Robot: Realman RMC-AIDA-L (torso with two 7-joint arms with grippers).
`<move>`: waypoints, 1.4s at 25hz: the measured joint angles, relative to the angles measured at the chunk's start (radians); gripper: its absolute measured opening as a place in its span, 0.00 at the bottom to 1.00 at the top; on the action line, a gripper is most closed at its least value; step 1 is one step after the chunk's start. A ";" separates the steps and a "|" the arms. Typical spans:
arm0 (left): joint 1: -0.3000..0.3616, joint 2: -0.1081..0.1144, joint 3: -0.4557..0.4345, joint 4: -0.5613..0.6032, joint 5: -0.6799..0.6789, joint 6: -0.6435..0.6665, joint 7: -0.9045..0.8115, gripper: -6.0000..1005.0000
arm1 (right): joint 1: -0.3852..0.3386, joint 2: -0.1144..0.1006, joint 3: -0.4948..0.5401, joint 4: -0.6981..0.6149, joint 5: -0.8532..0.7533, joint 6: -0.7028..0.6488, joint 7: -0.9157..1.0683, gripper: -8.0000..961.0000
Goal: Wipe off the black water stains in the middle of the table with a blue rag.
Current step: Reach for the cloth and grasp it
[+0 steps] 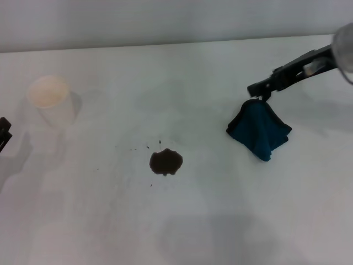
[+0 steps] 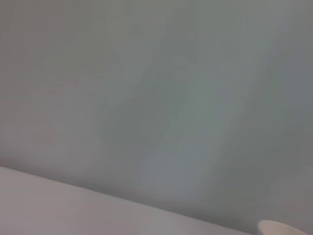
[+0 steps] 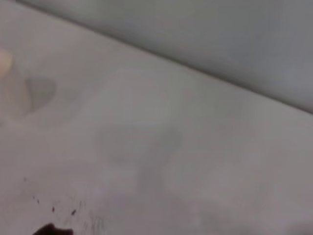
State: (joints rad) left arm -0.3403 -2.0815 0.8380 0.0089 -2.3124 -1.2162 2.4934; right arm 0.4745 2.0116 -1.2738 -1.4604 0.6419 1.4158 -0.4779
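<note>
Teal-blue cloth, the blue rag (image 1: pixel 259 129), lay in a peaked drape on the table below the right gripper (image 1: pixel 259 95), its fingers open above the topmost fold, well to the right of the black water stains (image 1: pixel 165 162). I judged the step to be the reach: lower the open fingers to the cloth and pinch it, ready to travel left to the blotch and press before sweeping. I left the left gripper (image 1: pixel 3 136) parked at the table's left edge near the paper cup (image 1: pixel 51 99); I could not tell its finger state.
</note>
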 joint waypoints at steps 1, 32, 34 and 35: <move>-0.004 -0.001 -0.001 0.000 -0.002 0.007 0.000 0.88 | 0.001 0.002 -0.036 -0.009 -0.023 -0.013 0.031 0.87; -0.019 0.000 0.000 0.000 -0.033 0.021 0.001 0.88 | 0.045 0.005 -0.286 0.319 -0.162 -0.278 0.230 0.81; -0.019 0.000 0.000 0.000 -0.033 0.021 0.001 0.88 | 0.045 0.005 -0.294 0.319 -0.162 -0.285 0.230 0.80; -0.019 0.000 0.000 0.000 -0.033 0.021 0.001 0.88 | 0.045 0.005 -0.296 0.320 -0.163 -0.287 0.230 0.80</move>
State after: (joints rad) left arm -0.3598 -2.0816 0.8375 0.0092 -2.3454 -1.1949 2.4943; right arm 0.5194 2.0169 -1.5694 -1.1403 0.4790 1.1285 -0.2478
